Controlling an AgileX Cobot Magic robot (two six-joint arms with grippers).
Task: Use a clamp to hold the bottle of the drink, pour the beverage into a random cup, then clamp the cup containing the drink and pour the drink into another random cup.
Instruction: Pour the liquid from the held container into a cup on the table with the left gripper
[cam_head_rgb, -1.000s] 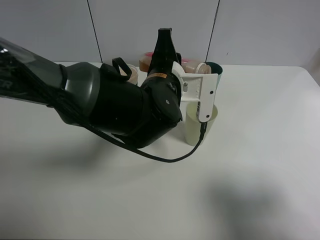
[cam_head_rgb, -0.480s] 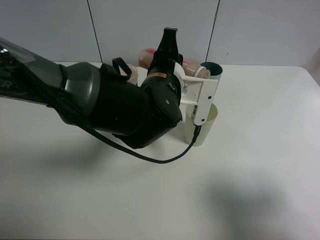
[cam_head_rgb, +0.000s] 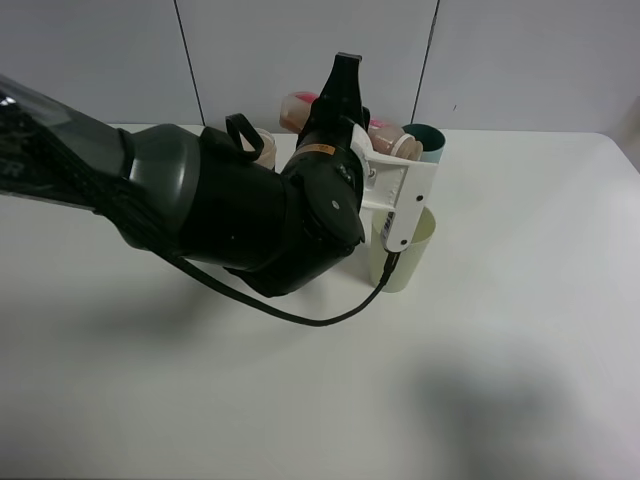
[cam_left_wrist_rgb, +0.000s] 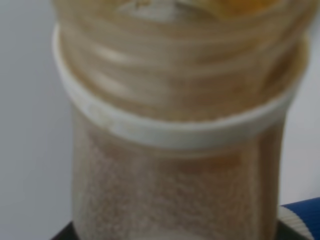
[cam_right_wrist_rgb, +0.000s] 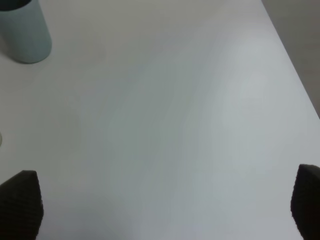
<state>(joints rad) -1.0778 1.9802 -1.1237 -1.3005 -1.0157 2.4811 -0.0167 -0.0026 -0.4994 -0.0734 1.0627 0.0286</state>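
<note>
Where the white surface (cam_head_rgb: 500, 350) spreads under everything, the black left arm (cam_head_rgb: 220, 210) reaches across it. Its left pincer (cam_head_rgb: 342, 105) is clamped tight on the bottle (cam_head_rgb: 386, 132). The bottle lies tipped on its side between the jaws, its wide mouth sticking out past them. Just below that mouth, on the near side of the pincer, stands the pale yellow-green tumbler (cam_head_rgb: 415, 250). The teal tumbler (cam_head_rgb: 432, 140) stands just beyond the mouth, on the far side. Close up, the left wrist view fills with the bottle's threaded neck and white collar. The right pincer (cam_right_wrist_rgb: 160, 210) gapes wide over the surface, gripping nothing, with the teal tumbler well ahead of it.
</note>
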